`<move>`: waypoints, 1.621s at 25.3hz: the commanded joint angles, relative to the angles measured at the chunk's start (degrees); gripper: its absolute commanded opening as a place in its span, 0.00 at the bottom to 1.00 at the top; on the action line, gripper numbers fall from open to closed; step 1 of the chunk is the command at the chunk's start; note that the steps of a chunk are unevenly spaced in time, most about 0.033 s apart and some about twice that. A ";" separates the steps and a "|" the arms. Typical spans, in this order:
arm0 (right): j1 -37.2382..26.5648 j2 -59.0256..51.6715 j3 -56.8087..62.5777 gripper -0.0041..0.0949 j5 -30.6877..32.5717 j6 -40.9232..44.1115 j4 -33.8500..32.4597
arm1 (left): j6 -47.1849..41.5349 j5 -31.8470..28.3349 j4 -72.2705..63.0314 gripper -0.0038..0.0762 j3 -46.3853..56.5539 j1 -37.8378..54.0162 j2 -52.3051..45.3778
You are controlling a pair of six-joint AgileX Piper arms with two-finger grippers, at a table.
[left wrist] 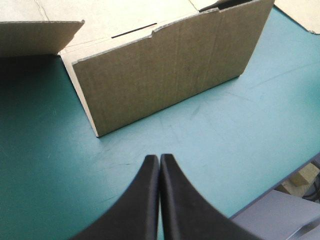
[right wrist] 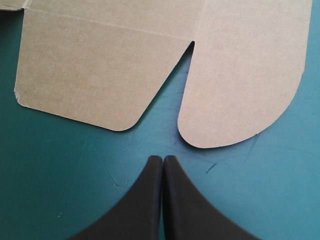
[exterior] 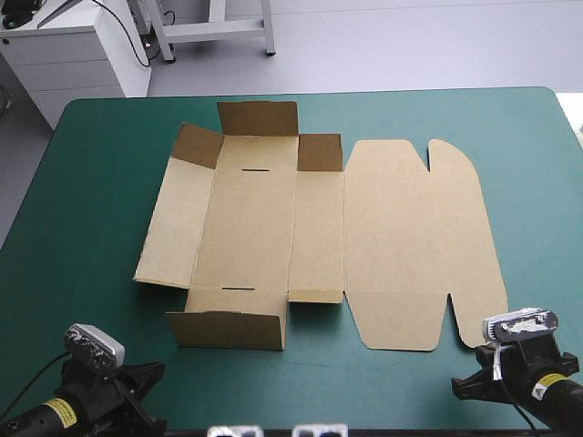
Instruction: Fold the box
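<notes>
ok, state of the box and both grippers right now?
box: not yet folded; near wall and far flaps raised, lid flat.
left gripper: shut, empty, short of the near wall.
right gripper: shut, empty, short of the lid's rounded flap.

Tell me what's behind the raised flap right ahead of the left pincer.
Behind the raised flap lies the flat floor panel, with a thin slot near the fold. In the left wrist view the flap hides the floor at its foot.
</notes>
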 commanded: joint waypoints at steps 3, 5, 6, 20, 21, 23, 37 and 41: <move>-0.01 0.32 -1.04 0.03 -0.24 -0.43 0.52 | 0.00 -2.12 -1.81 0.04 -1.32 -0.23 0.63; -0.01 0.32 -1.04 0.03 -0.24 -0.43 0.52 | 0.00 -2.12 -1.81 0.04 -1.32 -0.23 0.63; -0.01 0.32 -1.04 0.03 -0.24 -0.43 0.52 | 0.00 -2.12 -1.81 0.04 -1.32 -0.23 0.63; -0.01 0.32 -1.04 0.03 -1.50 -0.43 0.52 | -0.77 -3.02 -4.73 0.04 -8.49 -0.23 5.71; -0.01 0.32 -1.04 0.03 -1.50 -0.43 0.52 | -0.77 -3.02 -4.73 0.04 -9.73 -0.23 6.99; -0.01 0.32 -1.04 0.03 -1.50 -0.43 0.52 | -0.77 -2.93 -4.62 0.04 -13.45 -0.23 9.95; -0.01 0.32 -1.04 0.03 -1.50 -0.43 0.52 | -0.77 -10.26 -3.43 0.04 -32.45 -0.11 40.90; -0.01 0.32 -1.04 0.03 -1.50 -0.43 0.52 | -0.77 -11.33 -1.61 0.04 -36.43 0.15 47.97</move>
